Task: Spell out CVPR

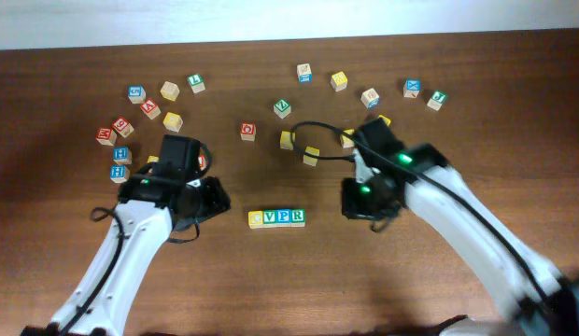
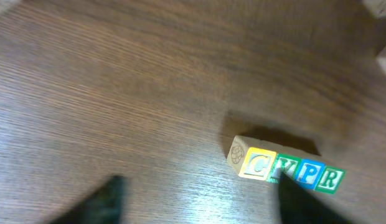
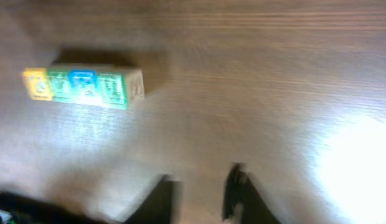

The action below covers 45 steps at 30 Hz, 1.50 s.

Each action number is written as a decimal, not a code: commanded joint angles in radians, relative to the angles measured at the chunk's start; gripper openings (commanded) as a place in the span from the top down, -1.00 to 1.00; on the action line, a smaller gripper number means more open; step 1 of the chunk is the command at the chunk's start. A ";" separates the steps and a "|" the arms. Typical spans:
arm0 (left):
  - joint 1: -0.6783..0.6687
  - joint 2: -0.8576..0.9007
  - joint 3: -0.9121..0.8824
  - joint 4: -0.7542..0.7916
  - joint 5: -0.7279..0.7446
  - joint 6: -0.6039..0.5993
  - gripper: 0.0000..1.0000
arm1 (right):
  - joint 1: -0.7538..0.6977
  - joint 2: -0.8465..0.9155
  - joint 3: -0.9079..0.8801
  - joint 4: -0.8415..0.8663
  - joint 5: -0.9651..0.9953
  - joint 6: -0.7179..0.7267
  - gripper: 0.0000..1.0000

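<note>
Four letter blocks stand side by side in a row (image 1: 276,218) near the table's front middle and read C, V, P, R. The row also shows in the left wrist view (image 2: 286,170) and in the right wrist view (image 3: 84,87). My left gripper (image 1: 213,200) is open and empty, just left of the row; its right finger overlaps the row's lower edge in its wrist view (image 2: 199,199). My right gripper (image 1: 361,200) is open and empty, to the right of the row, over bare wood (image 3: 202,190).
Several loose letter blocks lie scattered across the far half of the table: a cluster at far left (image 1: 121,131), some in the middle (image 1: 282,108), some at far right (image 1: 413,89). A black cable (image 1: 313,126) loops over the right arm.
</note>
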 commanded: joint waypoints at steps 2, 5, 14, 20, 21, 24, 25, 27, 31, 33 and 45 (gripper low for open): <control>0.063 -0.040 0.018 0.001 -0.011 0.005 -0.99 | -0.003 -0.246 0.004 -0.097 0.144 0.000 -0.97; 0.100 -0.039 0.018 0.001 -0.011 0.005 -0.99 | -0.003 -0.394 0.002 -0.201 0.226 0.023 -0.97; 0.103 -0.039 0.018 0.001 -0.011 0.005 -0.98 | -0.003 -0.571 0.002 -0.251 0.222 0.023 -0.97; 0.103 -0.039 0.018 0.001 -0.011 0.005 -0.98 | -0.003 -0.531 0.002 -0.256 0.223 0.022 -0.97; 0.103 -0.039 0.018 0.001 -0.011 0.005 -0.98 | -0.003 -0.520 0.002 -0.256 0.228 0.017 -0.97; 0.103 -0.039 0.018 0.001 -0.011 0.005 -0.98 | -0.003 -0.474 0.002 -0.255 0.243 -0.029 -0.97; 0.103 -0.039 0.018 0.001 -0.011 0.005 -0.98 | -0.003 -0.463 0.003 -0.254 0.243 -0.044 -0.97; 0.103 -0.039 0.018 0.001 -0.011 0.005 -0.98 | -0.003 -0.460 0.002 -0.239 0.255 -0.050 -0.97; 0.103 -0.039 0.018 0.001 -0.011 0.005 -0.98 | -0.004 -0.463 0.003 -0.198 0.323 -0.051 -0.97; 0.103 -0.039 0.018 0.001 -0.011 0.005 -0.98 | -0.039 -0.504 0.000 -0.177 0.338 -0.093 -0.97; 0.103 -0.039 0.018 0.001 -0.011 0.005 -0.98 | -0.225 -1.133 -0.595 0.385 0.293 -0.286 -0.97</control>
